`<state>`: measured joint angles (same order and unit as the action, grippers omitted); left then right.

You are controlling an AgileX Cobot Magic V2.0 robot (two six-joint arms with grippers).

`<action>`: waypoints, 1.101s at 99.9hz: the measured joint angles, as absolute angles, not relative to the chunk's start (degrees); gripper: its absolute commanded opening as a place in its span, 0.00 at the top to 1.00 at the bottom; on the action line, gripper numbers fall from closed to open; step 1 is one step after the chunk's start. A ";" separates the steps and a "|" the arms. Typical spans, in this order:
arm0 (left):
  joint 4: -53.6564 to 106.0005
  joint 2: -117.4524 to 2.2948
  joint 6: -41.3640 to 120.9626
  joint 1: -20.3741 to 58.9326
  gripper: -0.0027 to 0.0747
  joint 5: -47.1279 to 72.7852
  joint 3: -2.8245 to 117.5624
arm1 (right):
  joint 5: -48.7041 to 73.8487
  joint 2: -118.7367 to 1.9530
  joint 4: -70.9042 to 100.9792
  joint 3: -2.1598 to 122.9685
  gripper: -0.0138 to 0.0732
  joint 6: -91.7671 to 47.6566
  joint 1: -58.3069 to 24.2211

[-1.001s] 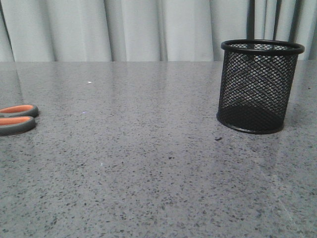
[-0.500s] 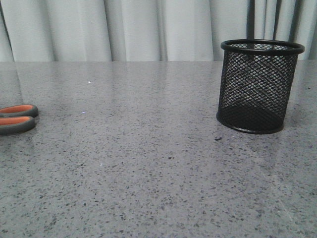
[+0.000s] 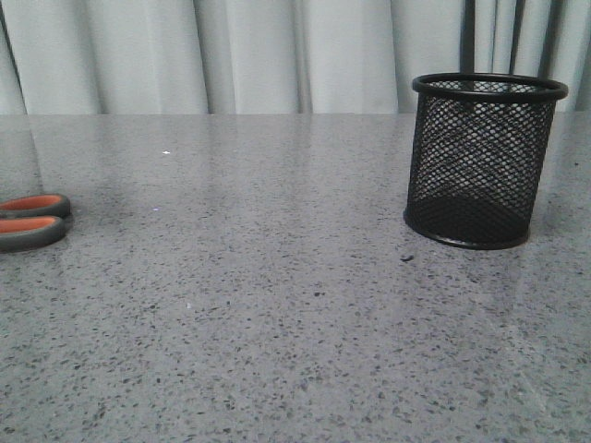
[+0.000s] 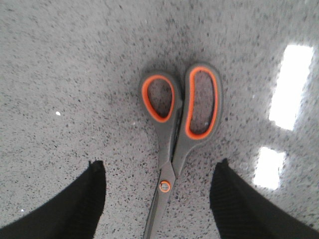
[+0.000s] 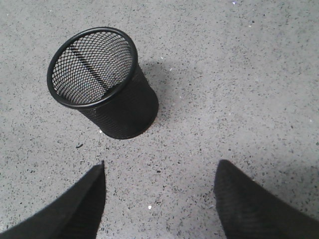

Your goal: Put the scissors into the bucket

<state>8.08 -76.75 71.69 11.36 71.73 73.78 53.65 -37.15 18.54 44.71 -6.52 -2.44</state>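
The scissors [image 4: 172, 134] lie flat and closed on the grey speckled table, grey handle loops lined in orange. In the front view only their handles [image 3: 30, 220] show at the left edge. My left gripper [image 4: 159, 167] is open above them, a finger on each side of the pivot, not touching. The bucket [image 3: 482, 159], a black wire-mesh cup, stands upright at the right of the table and looks empty. In the right wrist view the bucket [image 5: 102, 82] lies ahead of my right gripper [image 5: 159, 169], which is open and empty above bare table.
The grey speckled table [image 3: 277, 305] stretches between scissors and bucket. Pale curtains [image 3: 249, 55] hang behind its far edge. Bright light reflections [image 4: 289, 84] show on the tabletop beside the scissors.
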 measured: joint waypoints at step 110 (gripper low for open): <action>3.94 -88.56 75.61 11.61 0.42 68.96 67.18 | 54.04 -37.15 18.54 44.71 0.36 -7.80 -2.44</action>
<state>3.94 -88.56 75.61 11.61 68.96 67.18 54.04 -37.15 18.54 44.71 -7.80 -2.44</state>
